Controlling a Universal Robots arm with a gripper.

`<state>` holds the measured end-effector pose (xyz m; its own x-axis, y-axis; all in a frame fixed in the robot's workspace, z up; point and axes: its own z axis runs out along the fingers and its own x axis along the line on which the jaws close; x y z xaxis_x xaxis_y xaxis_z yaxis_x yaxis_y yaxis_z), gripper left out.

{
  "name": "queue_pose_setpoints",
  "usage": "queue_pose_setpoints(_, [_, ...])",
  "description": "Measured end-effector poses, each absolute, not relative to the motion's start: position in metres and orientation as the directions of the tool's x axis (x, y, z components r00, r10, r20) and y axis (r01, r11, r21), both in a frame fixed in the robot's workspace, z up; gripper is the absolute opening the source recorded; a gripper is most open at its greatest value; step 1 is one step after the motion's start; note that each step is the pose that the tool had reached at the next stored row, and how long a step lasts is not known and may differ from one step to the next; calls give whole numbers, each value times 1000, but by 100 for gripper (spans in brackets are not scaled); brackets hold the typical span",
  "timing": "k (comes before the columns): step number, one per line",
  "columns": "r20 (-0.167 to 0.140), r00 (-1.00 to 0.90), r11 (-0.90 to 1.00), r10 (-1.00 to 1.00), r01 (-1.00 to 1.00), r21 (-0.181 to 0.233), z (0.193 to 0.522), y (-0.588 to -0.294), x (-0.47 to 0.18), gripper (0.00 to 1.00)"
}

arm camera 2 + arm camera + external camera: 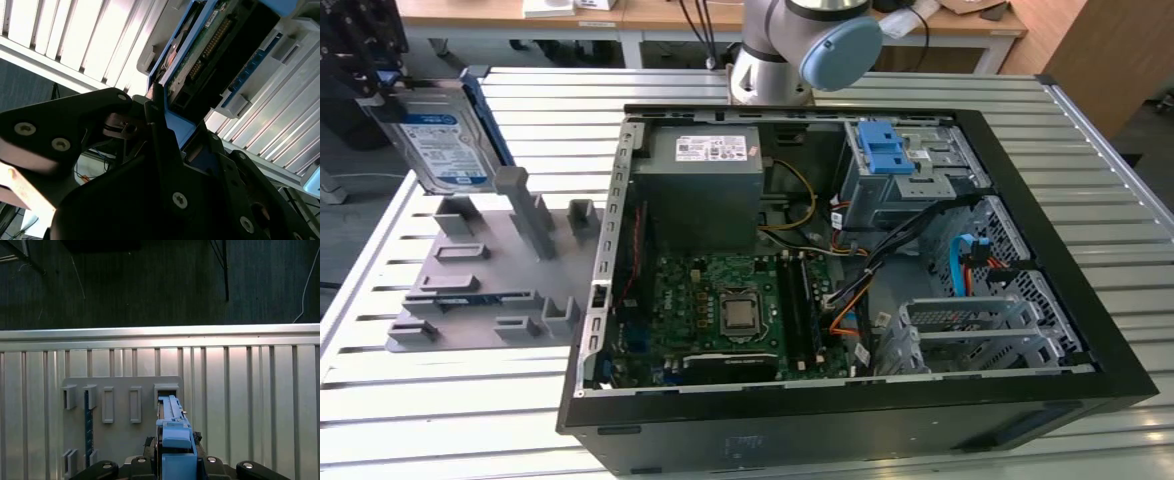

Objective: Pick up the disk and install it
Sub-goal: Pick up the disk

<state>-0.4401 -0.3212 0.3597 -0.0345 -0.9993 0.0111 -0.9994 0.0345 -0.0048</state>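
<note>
Disk (443,140) hangs on edge at ten o'clock in the exterior view, label facing the camera and blue bracket along its sides. It sits just above the grey slotted rack (480,270) and appears free of the rack's posts. The gripper (182,135) is closed on it: in the second wrist view the dark fingers (156,131) pinch the blue bracket at one end, with no gap showing at the contact.

The step in hand looks like carrying the held disk away from the rack. Doing it well calls for holding the disk upright and square, since a one-end pinch on plastic could let it swing or slip. Its lower corner should also rise past the tallest post before any sideways travel.

The open computer case (854,430) fills the middle of the exterior view, and the cage with the blue latch (894,160) lies at one o'clock. The case rim, the grey box with a white sticker (707,190) and loose cables (907,240) crowd that corner. The slatted table (454,420) at seven o'clock offers open room.
</note>
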Motion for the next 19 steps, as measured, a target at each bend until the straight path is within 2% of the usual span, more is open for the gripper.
queue_pose_setpoints(19, [11,-35,34,-999,-999,-5,376,-321,-440,36])
